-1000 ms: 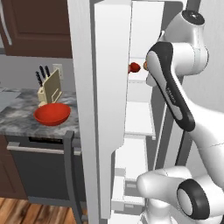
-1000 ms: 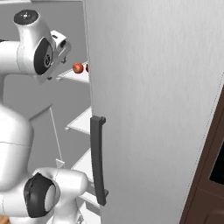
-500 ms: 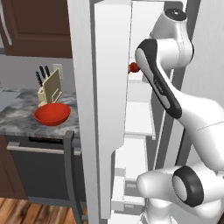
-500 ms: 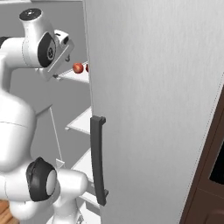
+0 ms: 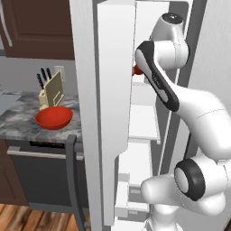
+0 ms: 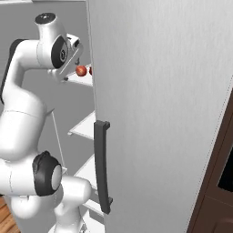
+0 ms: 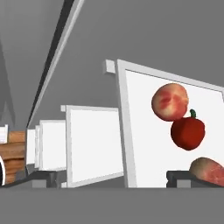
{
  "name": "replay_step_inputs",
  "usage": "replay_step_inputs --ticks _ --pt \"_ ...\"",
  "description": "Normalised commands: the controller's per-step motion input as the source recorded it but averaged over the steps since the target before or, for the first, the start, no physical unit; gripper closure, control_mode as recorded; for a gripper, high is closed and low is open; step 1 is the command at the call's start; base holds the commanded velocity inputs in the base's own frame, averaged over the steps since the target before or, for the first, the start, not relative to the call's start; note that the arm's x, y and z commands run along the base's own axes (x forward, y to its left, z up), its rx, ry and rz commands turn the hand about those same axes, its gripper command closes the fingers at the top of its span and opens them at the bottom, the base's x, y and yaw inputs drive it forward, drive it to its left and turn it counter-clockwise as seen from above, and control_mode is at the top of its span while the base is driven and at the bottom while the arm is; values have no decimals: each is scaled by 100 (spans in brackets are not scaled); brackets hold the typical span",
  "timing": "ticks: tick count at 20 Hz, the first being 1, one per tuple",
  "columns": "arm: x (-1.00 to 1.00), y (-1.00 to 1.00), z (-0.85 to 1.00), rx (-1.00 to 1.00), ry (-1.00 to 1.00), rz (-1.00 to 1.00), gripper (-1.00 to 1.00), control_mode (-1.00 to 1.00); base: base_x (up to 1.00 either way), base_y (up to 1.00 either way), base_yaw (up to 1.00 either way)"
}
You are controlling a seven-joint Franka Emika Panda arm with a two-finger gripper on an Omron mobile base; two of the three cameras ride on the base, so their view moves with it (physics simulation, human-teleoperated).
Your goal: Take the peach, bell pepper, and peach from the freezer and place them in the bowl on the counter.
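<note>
Kitchen, freezer [image 5: 113, 90] door open. Gripper [image 7: 113, 186] jaws wide, holding nothing, I see it aimed at white shelf [image 7: 144, 131]. Peach [image 7: 170, 102], bell pepper [image 7: 188, 132], second peach [image 7: 210, 171] lie ahead, off to one side. Bowl [image 5: 54, 117] waits on surface [image 5: 18, 117].

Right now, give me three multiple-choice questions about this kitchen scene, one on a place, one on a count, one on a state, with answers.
1. Where is the red bowl?
A. on the marbled counter
B. on a freezer shelf
C. on the floor

2. How many peaches show in the hand view?
A. none
B. two
C. four

3. How is the tool?
A. shut on the bell pepper
B. shut, holding nothing
C. open, holding nothing

Answers: 1 A, it sits beside the knife block. 2 B, one peach above the pepper, another peach below. 3 C, its fingertips stand wide apart, short of the fruit.
</note>
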Motion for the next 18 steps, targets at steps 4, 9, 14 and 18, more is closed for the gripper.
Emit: replay_step_inputs --ticks 4,9,14,18 --pt "54 -15 -11 -7 5 0 -100 -100 0 0 0" --pt "44 -7 -3 -4 7 0 -100 -100 0 0 0" --pt "44 -4 -7 0 17 0 -100 -100 0 0 0" --pt "38 -4 0 0 3 0 -100 -100 0 0 0"
